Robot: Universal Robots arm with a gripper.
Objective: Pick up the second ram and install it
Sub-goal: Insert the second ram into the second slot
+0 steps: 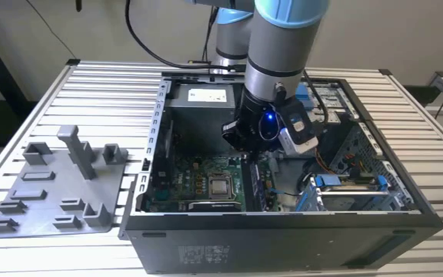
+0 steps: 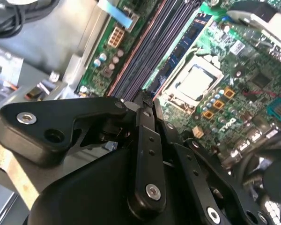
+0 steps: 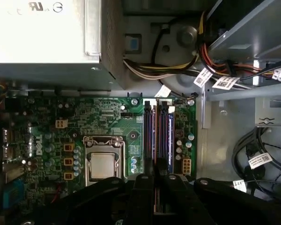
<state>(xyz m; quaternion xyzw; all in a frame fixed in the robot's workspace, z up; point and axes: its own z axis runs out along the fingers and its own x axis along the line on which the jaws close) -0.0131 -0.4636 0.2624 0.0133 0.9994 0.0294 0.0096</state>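
Note:
My gripper [image 1: 254, 151] is down inside the open computer case [image 1: 283, 242], over the memory slots [image 3: 164, 136] beside the processor socket [image 3: 102, 164]. In both wrist views its black fingers are closed together at the tips [image 2: 145, 101], [image 3: 155, 172]. The second ram [image 2: 178, 51], a slim dark stick with a blue label, stands on edge in line with the slots and runs straight into the fingertips. Whether it is seated in a slot cannot be told.
The grey fixture plate [image 1: 52, 196] with upright blocks lies on the slatted table at the exterior view's left. The power supply [image 3: 47, 37] sits beyond the motherboard. Loose cables [image 3: 262, 159] and a drive cage [image 1: 352, 187] crowd the case on the exterior view's right.

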